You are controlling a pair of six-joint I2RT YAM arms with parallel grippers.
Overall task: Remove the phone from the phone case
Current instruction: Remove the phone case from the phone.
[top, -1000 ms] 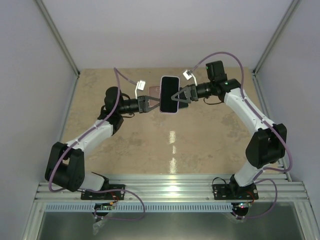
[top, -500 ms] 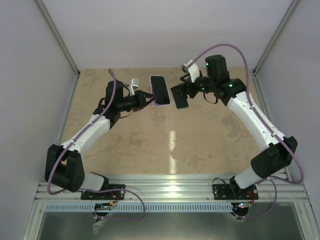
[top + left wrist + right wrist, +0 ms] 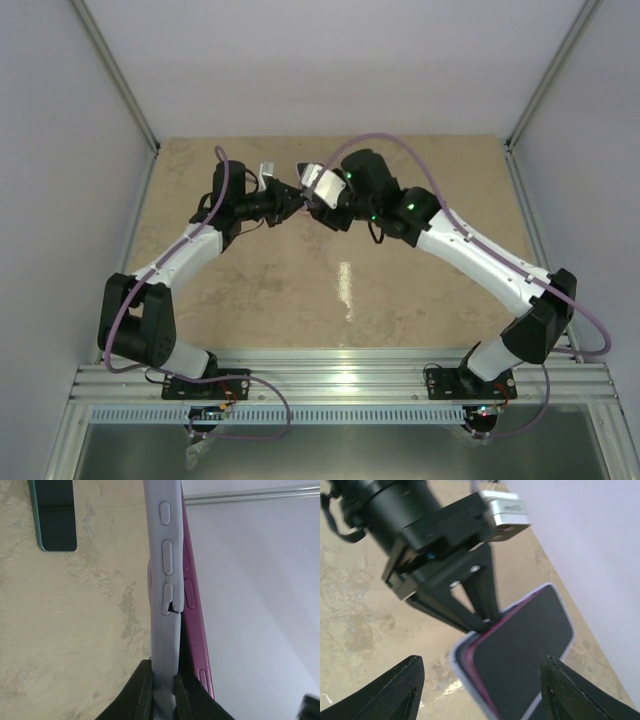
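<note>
The phone case is pale lavender and is seen edge-on in the left wrist view. The magenta-rimmed phone stands partly lifted out of it on the right side. My left gripper is shut on the case's edge. In the right wrist view the phone's dark screen faces the camera inside the case's rim. My right gripper is open wide, with one finger on each side of the phone, and touches nothing. In the top view the two grippers meet above the table's back, and the right wrist hides the phone.
A dark flat rectangle with a teal rim lies on the beige table beyond the case. Pale walls enclose the table at the back and sides. A metal rail runs along the near edge.
My right arm has swung left across the table to the left gripper, and its open fingers now straddle the phone. My left gripper has turned the case edge-on.
</note>
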